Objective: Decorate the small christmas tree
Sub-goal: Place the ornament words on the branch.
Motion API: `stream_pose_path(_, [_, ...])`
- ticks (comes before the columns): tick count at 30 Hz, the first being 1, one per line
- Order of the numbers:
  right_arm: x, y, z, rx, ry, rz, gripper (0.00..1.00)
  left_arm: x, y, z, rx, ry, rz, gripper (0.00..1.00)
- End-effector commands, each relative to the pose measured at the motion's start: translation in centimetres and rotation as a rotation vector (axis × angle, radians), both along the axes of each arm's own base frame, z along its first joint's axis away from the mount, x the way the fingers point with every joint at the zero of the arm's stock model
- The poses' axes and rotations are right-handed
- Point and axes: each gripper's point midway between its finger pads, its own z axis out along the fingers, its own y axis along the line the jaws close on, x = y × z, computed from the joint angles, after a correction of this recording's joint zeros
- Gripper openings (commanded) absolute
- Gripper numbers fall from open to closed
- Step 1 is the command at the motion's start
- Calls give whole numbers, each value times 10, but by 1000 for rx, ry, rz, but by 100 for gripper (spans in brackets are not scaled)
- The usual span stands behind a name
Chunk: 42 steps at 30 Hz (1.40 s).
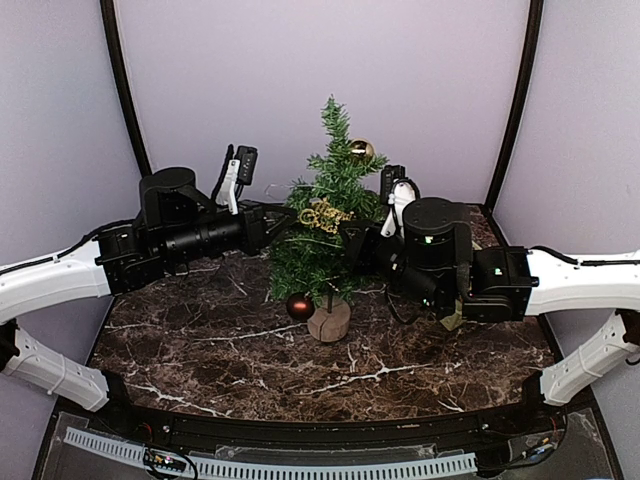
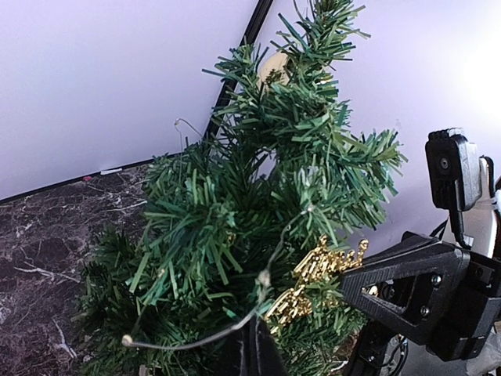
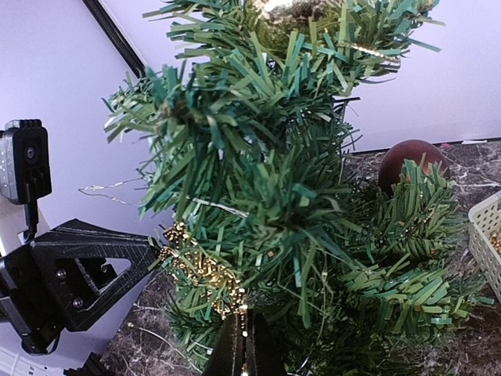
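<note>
The small christmas tree point(image 1: 325, 225) stands upright mid-table on its round wooden stump point(image 1: 329, 322). It carries a gold ball point(image 1: 361, 150) near the top, a dark red ball point(image 1: 300, 306) low on its left, and a gold 'Merry Christmas' sign point(image 1: 325, 214) across the middle. From the left, my left gripper point(image 1: 284, 222) reaches into the branches. In the left wrist view it point(image 2: 252, 325) is shut on a thin silver wire string point(image 2: 188, 338) that runs up into the needles. My right gripper point(image 3: 246, 313) is shut on the end of the gold sign point(image 3: 200, 262).
The dark marble table point(image 1: 250, 370) is walled by pale purple panels with black corner posts point(image 1: 122, 90). A white mesh basket point(image 3: 489, 235) sits at the right edge of the right wrist view. Both arms crowd the tree's two sides.
</note>
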Motion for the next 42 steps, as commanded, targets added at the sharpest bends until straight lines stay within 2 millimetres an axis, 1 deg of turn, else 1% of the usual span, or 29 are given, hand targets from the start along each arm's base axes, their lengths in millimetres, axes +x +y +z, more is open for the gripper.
stream_pose_path(1, [2,-7,-3,9,12,-47,0,1,3,12,-29,-24,3,0])
stream_pose_path(4, [4,-14,-5,19,30,-83,0,0,6,5,-25,-11,16,0])
stream_pose_path(11, [7,-27,-10,7,52,-147,0,0,11,-2,-27,1,35,0])
stream_pose_path(18, [7,-25,-12,0,53,-145,0,-3,11,-4,-26,4,20,0])
stream_pose_path(20, [6,-22,-9,3,46,-128,0,-5,12,-5,-25,6,14,0])
stream_pose_path(22, [4,-21,-4,9,29,-100,0,-6,12,-4,-29,6,12,3])
stream_pose_path(23, [2,-20,-3,11,19,-84,3,-6,13,-4,-30,5,10,8])
stream_pose_path(24, [1,-20,1,25,11,-69,7,-7,14,-2,-34,3,11,9])
stream_pose_path(25, [-1,-21,2,27,2,-55,12,-8,15,-2,-33,0,10,14])
stream_pose_path(28, [-7,-24,14,64,-25,-13,29,-11,20,3,-38,-11,16,23])
stream_pose_path(30, [-10,-27,17,73,-32,7,38,-12,25,5,-37,-16,24,33])
stream_pose_path(32, [-13,-28,18,75,-34,25,46,-13,29,6,-32,-16,33,38])
stream_pose_path(35, [-15,-33,17,74,-30,30,57,-17,33,7,-23,-11,31,41])
stream_pose_path(39, [-20,-39,19,87,-40,57,69,-21,39,4,-5,6,34,45])
stream_pose_path(41, [-23,-43,20,82,-52,71,75,-24,43,4,-1,14,33,48])
stream_pose_path(42, [-24,-46,22,74,-61,77,78,-26,44,1,9,25,29,52])
